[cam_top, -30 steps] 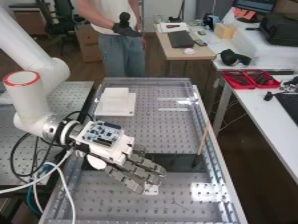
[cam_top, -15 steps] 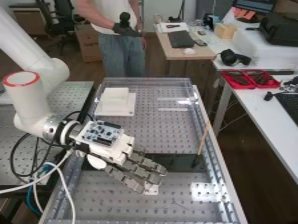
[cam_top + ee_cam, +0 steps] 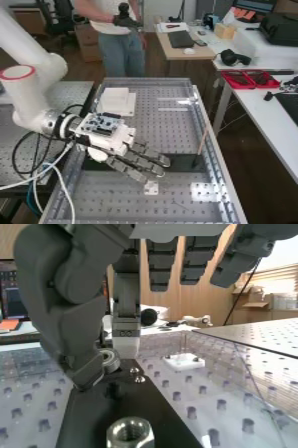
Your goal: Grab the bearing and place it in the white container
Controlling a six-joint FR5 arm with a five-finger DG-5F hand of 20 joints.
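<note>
Pinching bearing (image 3: 110, 360) in hand (image 3: 120, 142), other fingers (image 3: 195, 264) near straight
Squeeze evenly; lift clear of plate (image 3: 93, 416) before swinging to container (image 3: 115, 96)

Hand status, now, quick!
Robot hand: closed on the bearing, which looks pinched between the thumb and one finger.

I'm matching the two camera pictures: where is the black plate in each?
High view: the black plate runs across the bench, partly behind the hand.
Wrist view: it lies below the hand, carrying metal parts.
Shared landmark: the hand.
</note>
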